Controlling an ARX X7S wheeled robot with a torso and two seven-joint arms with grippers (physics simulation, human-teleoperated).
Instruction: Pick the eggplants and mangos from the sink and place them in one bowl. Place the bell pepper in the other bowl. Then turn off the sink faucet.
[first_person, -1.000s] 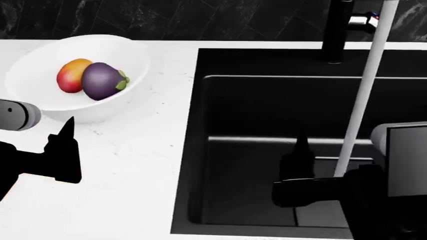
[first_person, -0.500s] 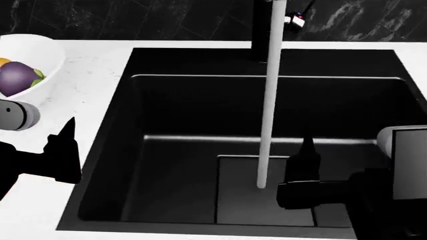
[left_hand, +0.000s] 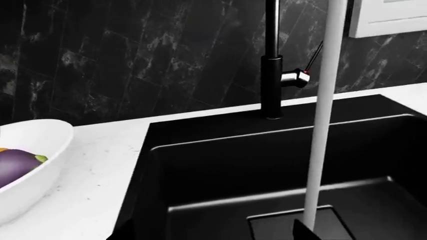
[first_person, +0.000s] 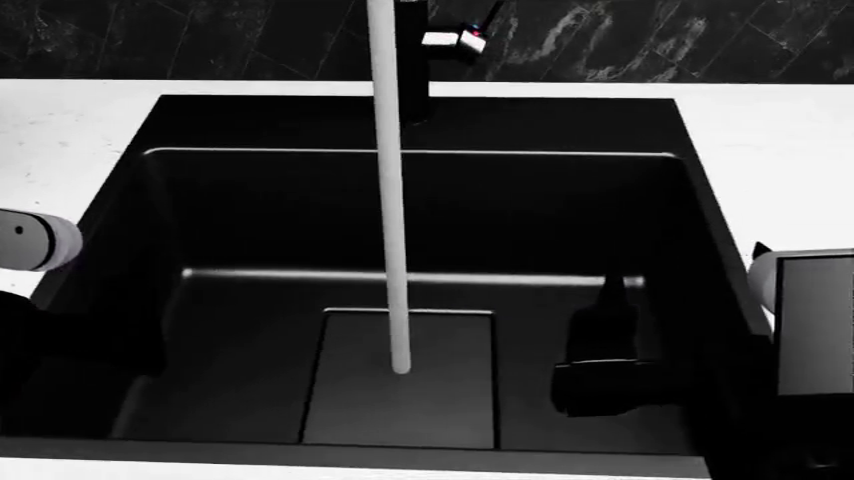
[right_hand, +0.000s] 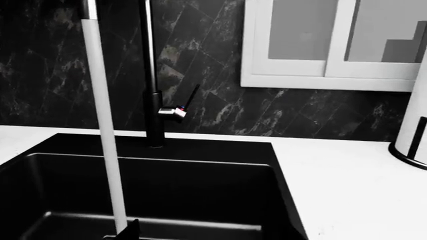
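Observation:
The black sink (first_person: 200, 200) fills the head view, and no fruit shows in it. A white water stream (first_person: 390, 200) runs from the sink faucet (first_person: 414, 60) onto the drain plate (first_person: 441, 400). My right gripper (first_person: 607, 340) hangs open and empty over the basin's right side. My left gripper (left_hand: 210, 235) is open and empty at the sink's left edge. In the left wrist view a white bowl (left_hand: 40, 170) on the counter holds an eggplant (left_hand: 13, 167) and an orange sliver of mango (left_hand: 3, 149). The bell pepper and the other bowl are out of view.
White counter (first_person: 774, 150) surrounds the sink, backed by a dark marbled wall (right_hand: 40, 60). The faucet's thin lever (right_hand: 191, 97) slants up beside a silver side piece (right_hand: 171, 112). A window (right_hand: 333, 40) and a white cylindrical object (right_hand: 413, 135) lie to the right.
The head view has swung right: the bowl with the fruit slid out at the left and the sink now sits centred. Both grippers keep their places in the view.

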